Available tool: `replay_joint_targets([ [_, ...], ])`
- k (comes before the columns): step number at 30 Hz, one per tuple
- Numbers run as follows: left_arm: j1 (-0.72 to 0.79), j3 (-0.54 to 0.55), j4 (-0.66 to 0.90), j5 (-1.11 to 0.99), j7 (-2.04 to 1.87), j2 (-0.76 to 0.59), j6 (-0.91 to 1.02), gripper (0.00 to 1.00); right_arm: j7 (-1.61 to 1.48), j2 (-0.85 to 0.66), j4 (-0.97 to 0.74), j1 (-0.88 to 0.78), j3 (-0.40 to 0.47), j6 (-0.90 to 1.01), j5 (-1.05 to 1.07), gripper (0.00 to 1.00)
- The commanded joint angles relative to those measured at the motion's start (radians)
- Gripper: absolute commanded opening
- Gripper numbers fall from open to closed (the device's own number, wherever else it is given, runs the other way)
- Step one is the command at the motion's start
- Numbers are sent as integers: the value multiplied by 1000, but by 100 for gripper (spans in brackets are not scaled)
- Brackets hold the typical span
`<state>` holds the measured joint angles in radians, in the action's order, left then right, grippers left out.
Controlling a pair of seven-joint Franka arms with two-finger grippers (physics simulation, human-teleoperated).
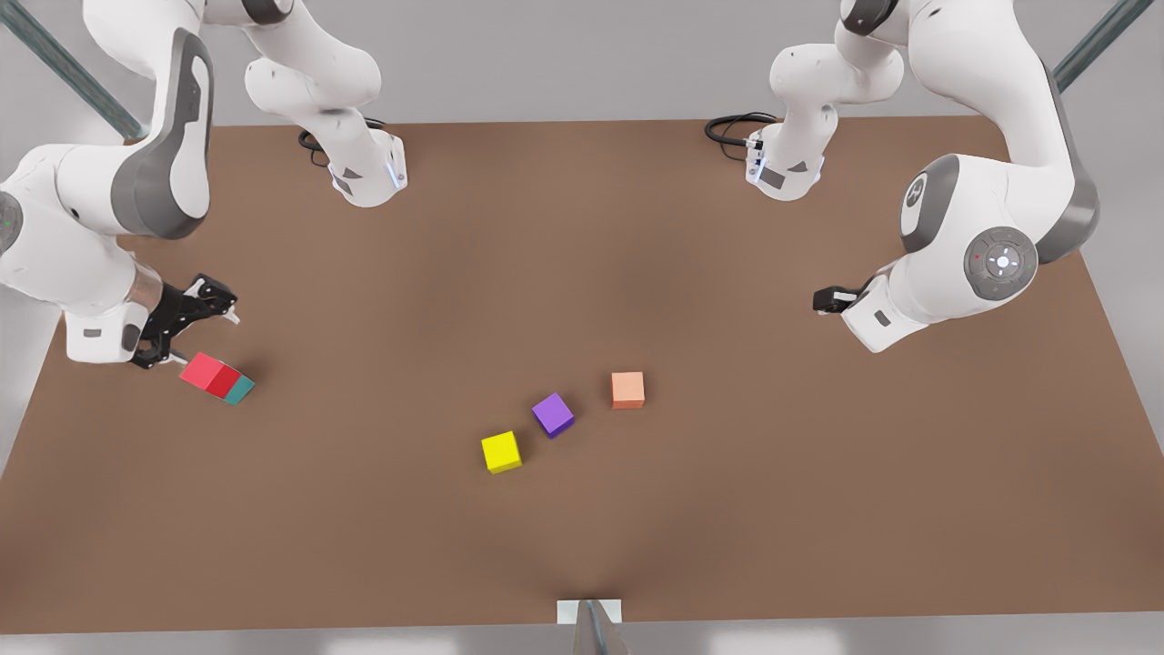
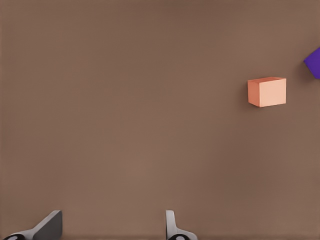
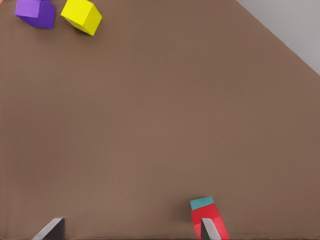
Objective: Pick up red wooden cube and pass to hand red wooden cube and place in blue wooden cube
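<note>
1. The red cube (image 1: 209, 374) sat on the teal cube (image 1: 241, 390) near the front view's left edge of the table (image 1: 582, 528). From the front camera the pair leaned toward that edge, so only a sliver of teal showed below the red.
2. Together the two cubes made a short column. Its long axis probably ran straight up from the table, though the slanted view made this hard to confirm.
3. The right gripper (image 1: 186, 332) hung just beside the red cube, on the side toward the table's edge. Its fingers were spread apart and held nothing. In the right wrist view one fingertip (image 3: 210, 229) overlapped the red cube (image 3: 207, 220), with the teal cube (image 3: 202, 203) just past it.
4. The left gripper (image 1: 832, 298) waited well apart, over the front view's right part of the table. Its fingertips (image 2: 172, 225) were parted and empty.
5. The orange cube (image 1: 627, 389), purple cube (image 1: 553, 415) and yellow cube (image 1: 501, 451) lay near the table's middle, well away from the stack. Bare brown table lay between them and it.
</note>
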<state>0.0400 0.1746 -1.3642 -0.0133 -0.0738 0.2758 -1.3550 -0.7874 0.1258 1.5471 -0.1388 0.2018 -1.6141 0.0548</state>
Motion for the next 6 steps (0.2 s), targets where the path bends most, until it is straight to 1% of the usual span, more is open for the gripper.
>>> replay_joint_targets([
  [1,0,2,0,-1,3,-1,2,100,754,-8,-7,-4,1,66,-7,100],
  [6,0,0,0,-1,2,-1,2,100,752,-6,-5,-2,2,65,-6,100],
])
